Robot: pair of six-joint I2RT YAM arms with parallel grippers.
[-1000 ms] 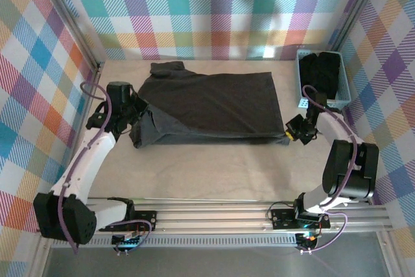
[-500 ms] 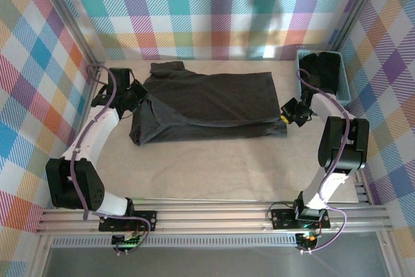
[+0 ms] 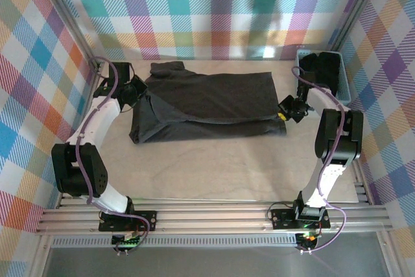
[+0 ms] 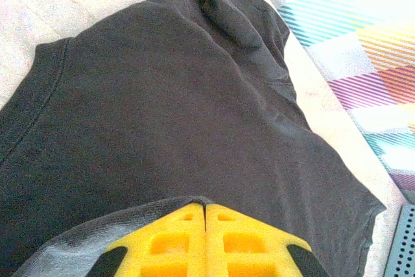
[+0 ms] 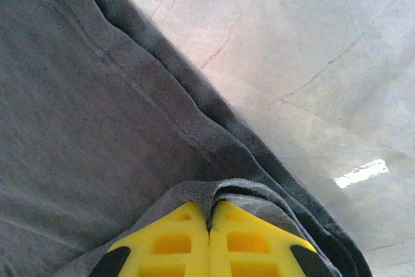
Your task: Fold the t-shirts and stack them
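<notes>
One dark t-shirt (image 3: 207,105) lies spread across the far half of the table (image 3: 214,173), long axis left to right, collar end toward the left. The left gripper (image 3: 138,89) is pinched shut on a turned-up edge of cloth at the shirt's left end; in the wrist view the yellow pads (image 4: 205,215) meet with a grey hem caught between them. The right gripper (image 3: 288,109) is likewise clamped on the shirt's right-hand hem, where the fabric bunches over the closed pads (image 5: 209,209). A doubled layer shows along the near side, so I judge the first lengthwise fold under way, not finished — the cross folds and any stacking are yet to come. No folded pile is on the table. A heap of dark cloth (image 3: 325,69) sits in the light blue mesh basket (image 3: 347,92) at far right, probably more shirts waiting. The material is soft, matte charcoal knit, lightly creased, with stitched hems and limp drape; the tabletop is pale, smooth and faintly veined — glossy where light catches it.
</notes>
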